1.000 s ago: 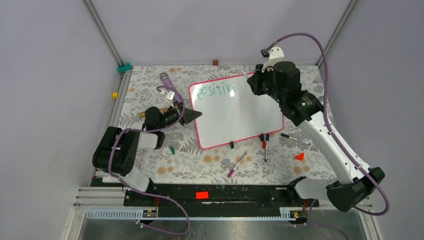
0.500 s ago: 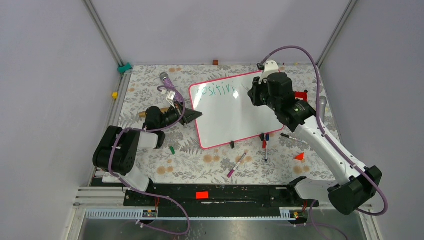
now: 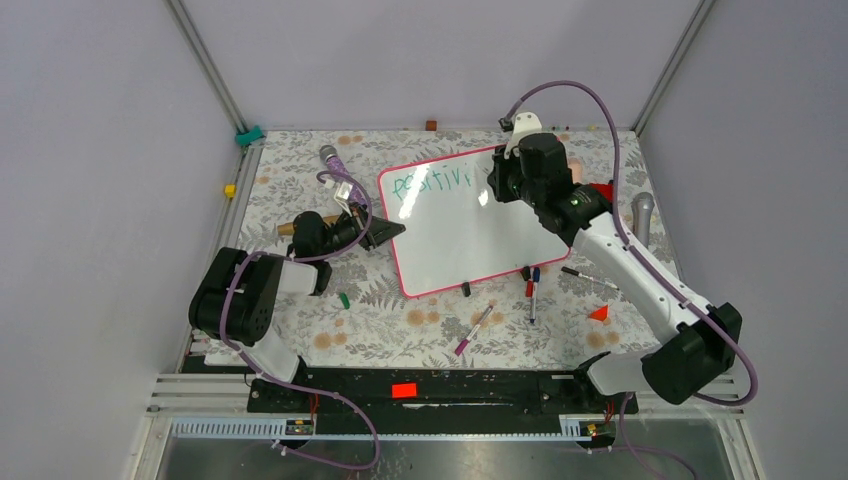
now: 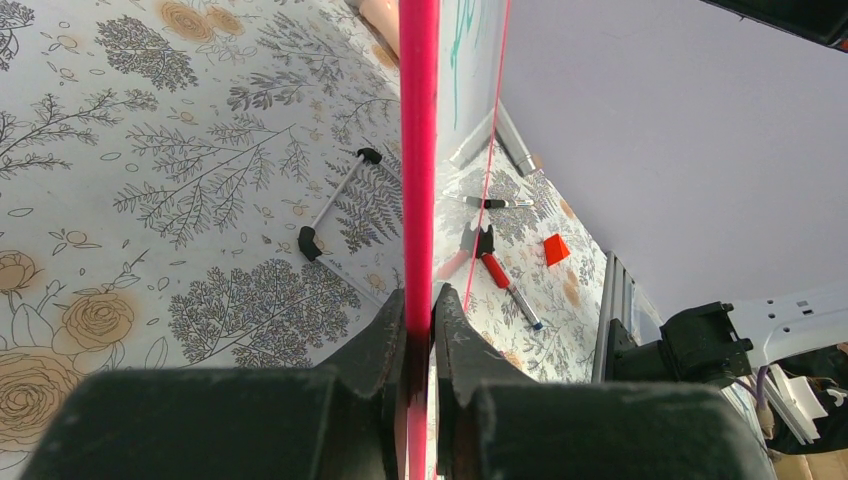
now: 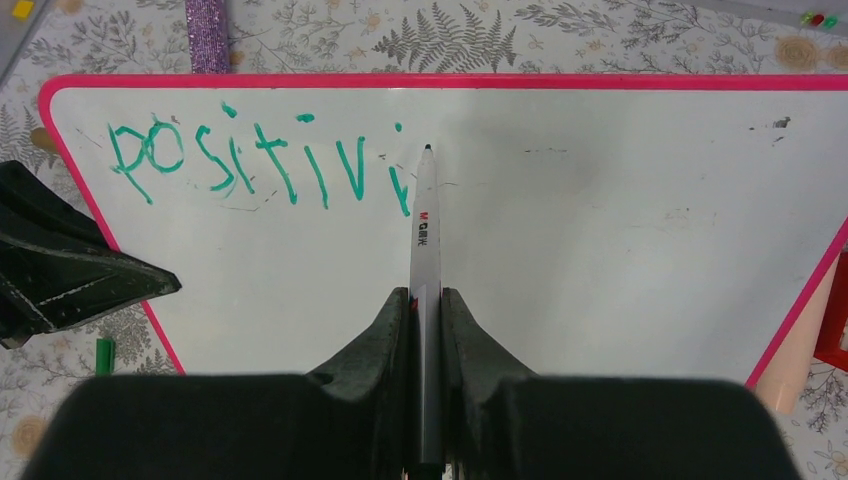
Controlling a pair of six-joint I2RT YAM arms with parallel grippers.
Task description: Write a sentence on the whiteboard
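Right arm [image 3: 640,276], lower right: white tubular links between black joint housings. Left arm [image 3: 240,300], lower left: bulky black housings, one white link. Purple cable [image 3: 558,84] loops along each; fingers [image 5: 385,335] matte black, tapered.

Quick headcount: one whiteboard [image 3: 470,235]. Two arms, so two pincers: left pincer [image 4: 420,300] and right pincer [image 5: 425,300]. I get four pens total. That's one marker [image 5: 424,225] in the right pincer, plus three loose toward the near-right corner of the worktop [image 3: 400,335]: a pink marker [image 3: 474,329], a blue-capped marker [image 3: 530,302] and a thin black pen [image 3: 590,278]. Two mic-looking things: purple mic [image 3: 329,156] near the far-left corner, grey mic [image 3: 641,212] by the right edge. One green cap [image 3: 344,299], one red triangle [image 3: 598,313]. Two tiny blocks: yellow block [image 3: 230,190] on the left edge, brown block [image 3: 431,125] on the far edge. The small dark bits by the board are its stand feet.
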